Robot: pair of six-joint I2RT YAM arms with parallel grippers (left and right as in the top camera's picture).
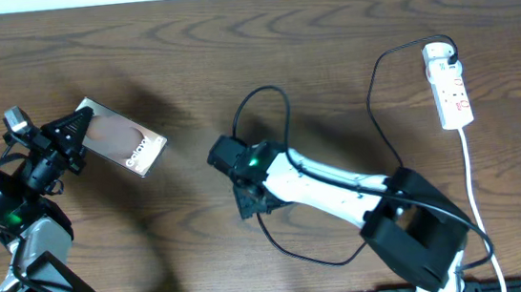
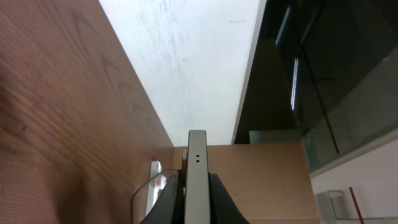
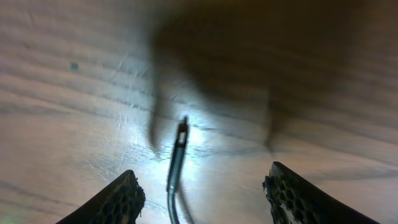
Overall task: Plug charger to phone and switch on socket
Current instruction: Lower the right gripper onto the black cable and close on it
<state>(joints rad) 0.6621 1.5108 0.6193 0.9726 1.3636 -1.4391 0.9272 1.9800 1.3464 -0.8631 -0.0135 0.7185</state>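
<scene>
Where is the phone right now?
The phone is at the left of the overhead view, held at one end by the left gripper, far from the socket at the right.

Dark wooden table point(image 1: 327, 44), black charger cable point(image 3: 175, 163) looped across it, white socket point(image 1: 451, 89) near right edge

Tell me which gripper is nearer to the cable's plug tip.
Right. The right gripper is open over the plug tip, which lies just ahead between its jaws. The left gripper is far to the side, shut on the phone.
</scene>
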